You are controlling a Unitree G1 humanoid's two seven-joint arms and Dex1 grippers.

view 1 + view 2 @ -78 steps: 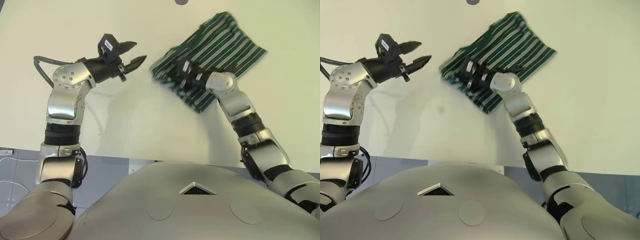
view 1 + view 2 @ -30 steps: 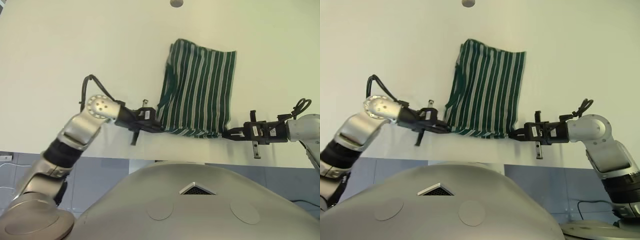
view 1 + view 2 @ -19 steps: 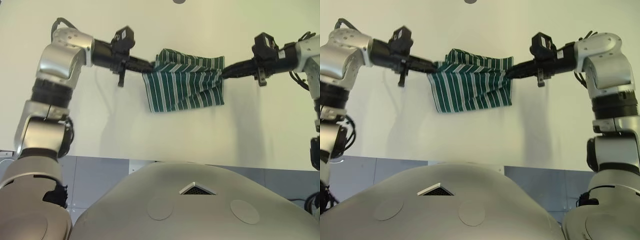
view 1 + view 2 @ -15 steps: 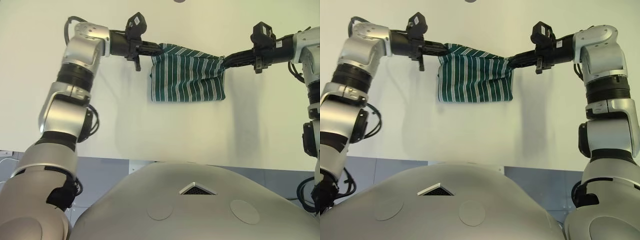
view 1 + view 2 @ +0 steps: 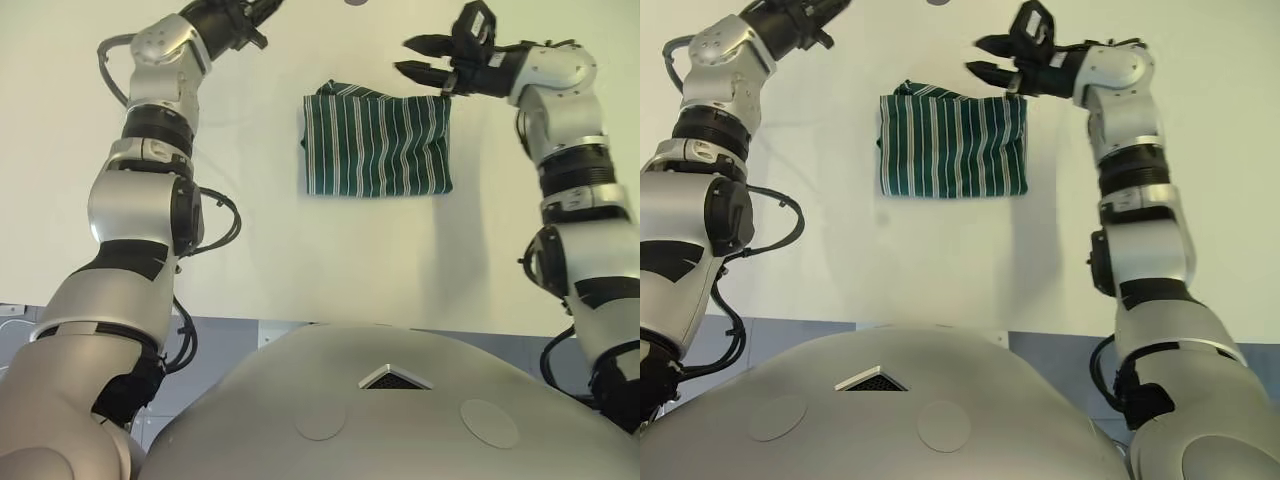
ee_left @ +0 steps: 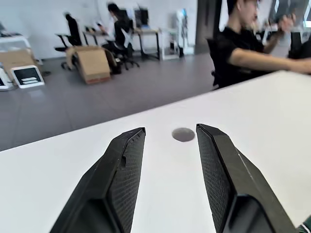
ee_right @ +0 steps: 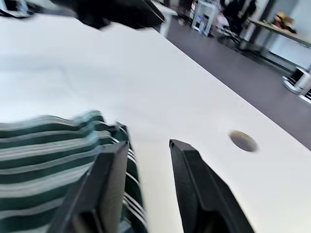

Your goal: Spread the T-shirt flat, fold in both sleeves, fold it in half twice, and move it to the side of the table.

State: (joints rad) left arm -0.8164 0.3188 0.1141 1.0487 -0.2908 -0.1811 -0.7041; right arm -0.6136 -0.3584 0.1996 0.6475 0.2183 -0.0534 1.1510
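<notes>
Jaws spread on both arms, folded T-shirt (image 5: 377, 145) flat on white table (image 5: 300, 250), grey hole (image 6: 183, 134) beyond.

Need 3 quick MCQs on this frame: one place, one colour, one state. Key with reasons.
1. Where is the right gripper relative to the shirt?
A. by its far right corner
B. by its near left corner
C. resting on its middle

2. What colours is the shirt?
A. red and white checks
B. green with white stripes
C. plain blue

3. What state are the left gripper and right gripper in?
A. both shut on the shirt
B. left open, right shut on the shirt
C. both open, holding nothing

Key:
1 A: in the eye views its fingertips sit just past that corner.
2 B: the cloth is dark green with thin white lines.
3 C: each wrist view shows fingers apart with no cloth between them.
</notes>
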